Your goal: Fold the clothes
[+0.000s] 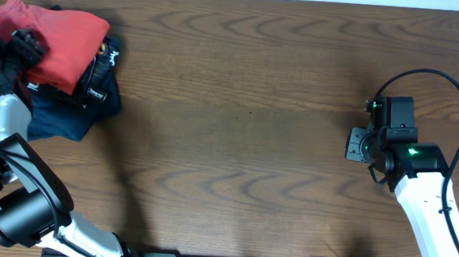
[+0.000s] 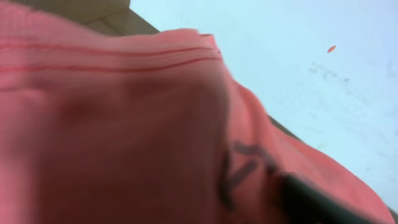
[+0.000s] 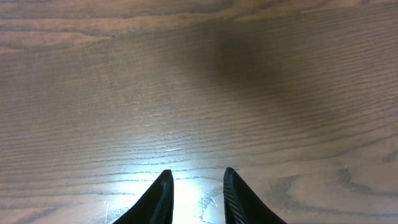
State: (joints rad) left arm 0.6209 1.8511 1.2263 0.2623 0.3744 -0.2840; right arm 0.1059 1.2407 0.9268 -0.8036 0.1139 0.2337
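The clothes, a red-orange T-shirt (image 1: 67,38), lie folded at the table's far left corner, on top of dark shirts. My left gripper (image 1: 26,48) sits at the pile's left side, against the red cloth. In the left wrist view the red cloth (image 2: 124,112) fills most of the picture, with dark print marks (image 2: 239,168) on it. Only one dark finger (image 2: 317,205) shows there, so the jaws' state is hidden. My right gripper (image 1: 356,144) hovers over bare wood at the right, far from the shirt. Its fingers (image 3: 196,177) stand a little apart with nothing between them.
Dark navy shirts (image 1: 73,109) with white lettering lie under and in front of the red one. The wooden table (image 1: 245,130) stretches between the two arms. A black cable (image 1: 451,87) loops above the right arm. A pale wall (image 2: 323,56) shows beyond the cloth.
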